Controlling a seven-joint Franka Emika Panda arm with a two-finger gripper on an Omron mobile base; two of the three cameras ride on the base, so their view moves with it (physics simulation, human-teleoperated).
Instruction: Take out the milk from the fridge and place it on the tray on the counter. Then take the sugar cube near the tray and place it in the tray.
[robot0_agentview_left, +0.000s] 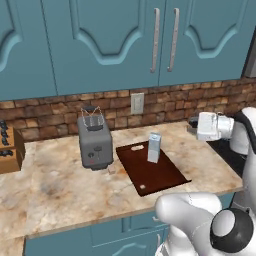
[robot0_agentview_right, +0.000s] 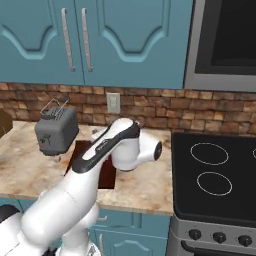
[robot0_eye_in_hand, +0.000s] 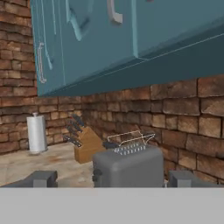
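Observation:
The milk (robot0_agentview_left: 154, 147), a pale grey-blue gable-top carton, stands upright on the far half of the dark brown tray (robot0_agentview_left: 159, 175), which lies on the marbled counter (robot0_agentview_left: 50, 190). A tiny white cube, seemingly the sugar cube (robot0_agentview_left: 142, 187), rests on the tray's near end. My gripper (robot0_agentview_left: 192, 125) hovers above the counter to the right of the tray, apart from the carton and pointing left. In the hand view the gripper (robot0_eye_in_hand: 113, 180) is open with nothing between its fingertips (robot0_eye_in_hand: 41, 178). The arm hides most of the tray (robot0_agentview_right: 75, 152) in the right base view. The fridge is out of view.
A grey toaster (robot0_agentview_left: 95, 142) stands left of the tray, with a small pale lump (robot0_agentview_left: 111, 170) at its front corner. A knife block (robot0_eye_in_hand: 87, 144) and a paper towel roll (robot0_eye_in_hand: 36, 133) sit further left. The black stovetop (robot0_agentview_right: 215, 175) borders the counter on the right.

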